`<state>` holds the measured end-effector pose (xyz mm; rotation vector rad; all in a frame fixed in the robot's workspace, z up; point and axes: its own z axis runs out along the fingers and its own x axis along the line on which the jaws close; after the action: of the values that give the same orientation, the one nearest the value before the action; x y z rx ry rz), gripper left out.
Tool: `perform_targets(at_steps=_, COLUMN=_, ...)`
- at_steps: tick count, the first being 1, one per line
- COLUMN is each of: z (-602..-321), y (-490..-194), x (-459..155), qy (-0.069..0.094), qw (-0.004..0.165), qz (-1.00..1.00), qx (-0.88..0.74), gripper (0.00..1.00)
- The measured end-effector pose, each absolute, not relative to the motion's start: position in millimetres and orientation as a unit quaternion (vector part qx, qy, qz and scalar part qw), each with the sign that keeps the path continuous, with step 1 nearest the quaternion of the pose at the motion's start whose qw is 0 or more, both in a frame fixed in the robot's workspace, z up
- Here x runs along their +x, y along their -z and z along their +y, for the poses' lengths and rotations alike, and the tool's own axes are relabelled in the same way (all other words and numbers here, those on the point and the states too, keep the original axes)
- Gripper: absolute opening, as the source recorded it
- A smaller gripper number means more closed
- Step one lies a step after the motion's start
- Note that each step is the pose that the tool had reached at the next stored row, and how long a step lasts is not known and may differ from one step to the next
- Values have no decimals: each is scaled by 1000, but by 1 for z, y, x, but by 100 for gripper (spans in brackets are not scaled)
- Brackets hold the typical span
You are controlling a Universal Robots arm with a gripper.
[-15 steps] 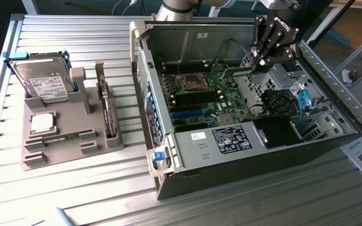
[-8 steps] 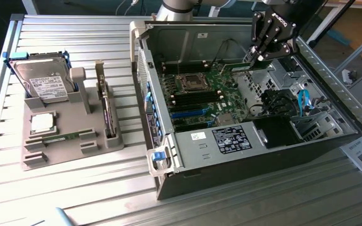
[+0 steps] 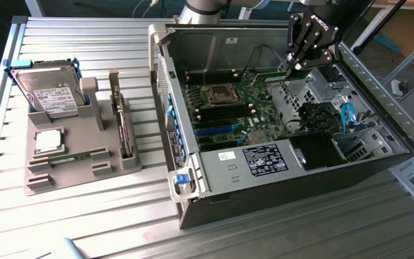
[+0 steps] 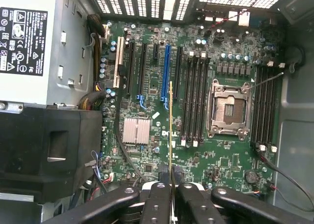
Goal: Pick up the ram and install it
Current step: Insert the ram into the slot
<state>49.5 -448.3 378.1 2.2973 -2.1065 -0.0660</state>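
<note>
My gripper (image 3: 301, 63) hangs inside the open computer case (image 3: 192, 183), above the green motherboard (image 3: 236, 116). It is shut on the ram (image 3: 282, 75), a thin green stick that juts out from the fingers toward the board. In the wrist view the ram (image 4: 170, 130) shows edge-on as a narrow line running out from between the black fingers (image 4: 157, 199). It hovers above the board, beside the black memory slots (image 4: 194, 96) and the processor socket (image 4: 228, 108), apart from both. A second green stick (image 3: 70, 158) lies in the grey holder.
On the exterior view's left, a grey holder (image 3: 41, 183) carries a hard drive (image 3: 49, 94), a square silver processor chip (image 3: 49, 140) and an upright expansion card (image 3: 124, 129). The power supply (image 3: 264, 159), black cables (image 3: 311, 116) and the case walls crowd the space around the board.
</note>
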Motion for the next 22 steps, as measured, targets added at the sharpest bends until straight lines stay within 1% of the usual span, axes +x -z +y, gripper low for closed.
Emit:
perform_targets(at_steps=9, z=-447, y=-375, x=40, qy=21, qw=11, qz=-709, qx=704, gripper=13)
perform_targets(at_steps=13, z=-445, y=-359, x=36, qy=20, qw=13, qz=-714, qx=699, gripper=13)
perform_targets(at_steps=22, z=-444, y=-339, x=26, qy=19, qw=14, qz=-716, qx=698, gripper=13)
